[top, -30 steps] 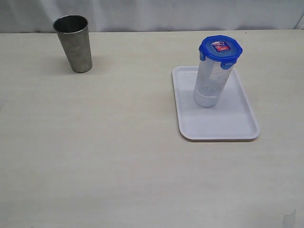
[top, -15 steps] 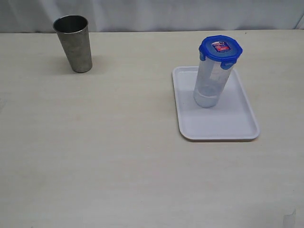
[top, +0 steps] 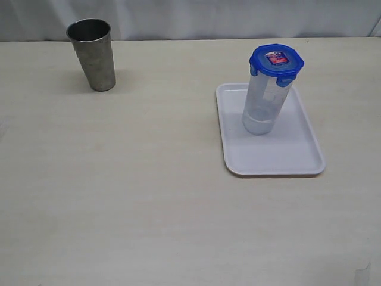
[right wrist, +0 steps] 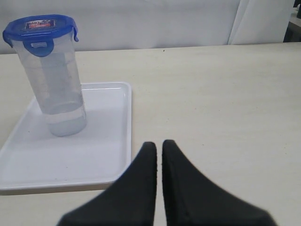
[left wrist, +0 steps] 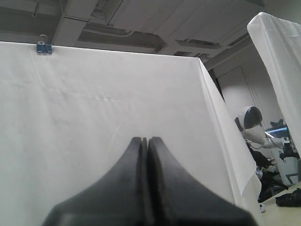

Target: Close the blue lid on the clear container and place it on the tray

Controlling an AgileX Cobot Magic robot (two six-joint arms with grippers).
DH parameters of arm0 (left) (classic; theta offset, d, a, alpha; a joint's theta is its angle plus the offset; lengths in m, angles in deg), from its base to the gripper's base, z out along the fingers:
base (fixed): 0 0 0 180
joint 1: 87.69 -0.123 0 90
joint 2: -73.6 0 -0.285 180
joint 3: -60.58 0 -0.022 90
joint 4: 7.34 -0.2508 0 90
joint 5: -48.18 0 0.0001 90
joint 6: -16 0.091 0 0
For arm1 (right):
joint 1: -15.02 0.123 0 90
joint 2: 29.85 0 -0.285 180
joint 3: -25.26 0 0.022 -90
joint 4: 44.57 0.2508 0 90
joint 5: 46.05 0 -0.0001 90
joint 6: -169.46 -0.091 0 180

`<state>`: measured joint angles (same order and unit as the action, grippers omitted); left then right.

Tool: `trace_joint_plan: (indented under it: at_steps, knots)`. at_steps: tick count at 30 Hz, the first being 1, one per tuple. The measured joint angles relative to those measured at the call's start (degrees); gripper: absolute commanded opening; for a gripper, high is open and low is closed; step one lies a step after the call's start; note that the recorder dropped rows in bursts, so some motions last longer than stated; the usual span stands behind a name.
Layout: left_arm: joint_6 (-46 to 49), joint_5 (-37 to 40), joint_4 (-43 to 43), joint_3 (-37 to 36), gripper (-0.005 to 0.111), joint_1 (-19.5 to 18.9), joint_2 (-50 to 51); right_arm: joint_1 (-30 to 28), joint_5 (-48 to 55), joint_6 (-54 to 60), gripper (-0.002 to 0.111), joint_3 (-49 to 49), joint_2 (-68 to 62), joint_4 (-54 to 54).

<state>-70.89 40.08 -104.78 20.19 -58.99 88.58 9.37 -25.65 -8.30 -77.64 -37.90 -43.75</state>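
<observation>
The clear container stands upright on the white tray with the blue lid sitting on its rim. The right wrist view shows the same container, lid and tray. My right gripper is shut and holds nothing. It is held up high, well back from the tray, well apart from the container. My left gripper is shut and empty, and points up at a white curtain. Neither gripper appears in the exterior view.
A dull grey steel cup stands upright at the far left of the table. A white curtain hangs behind the table's back edge. The beige tabletop spreads between the cup and the tray.
</observation>
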Motion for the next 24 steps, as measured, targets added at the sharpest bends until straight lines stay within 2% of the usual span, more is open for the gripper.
trace_joint_plan:
  at_steps: [8,11,15,19,22,24]
  knots:
    - [0.0,0.0,0.3,0.0,0.000,0.0,0.0,0.0,0.0,0.0,0.004,0.0,0.0,0.0]
    - [1.3,0.1,6.5,0.0,0.000,0.0,0.0,0.0,0.0,0.0,0.004,0.0,0.0,0.0]
    - [12.5,2.5,26.1,-0.5,0.000,-0.1,0.0,0.0,0.0,0.0,0.004,0.0,0.0,0.0]
    - [38.6,3.9,51.7,-2.6,0.000,-2.2,0.0,0.0,0.0,0.0,0.004,0.0,0.0,0.0]
    - [61.6,4.5,73.2,-5.0,0.000,-5.4,0.0,0.0,0.0,0.0,0.004,0.0,0.0,0.0]
    - [73.2,4.9,84.3,-6.7,0.000,-8.3,0.0,0.0,0.0,0.0,0.004,0.0,0.0,0.0]
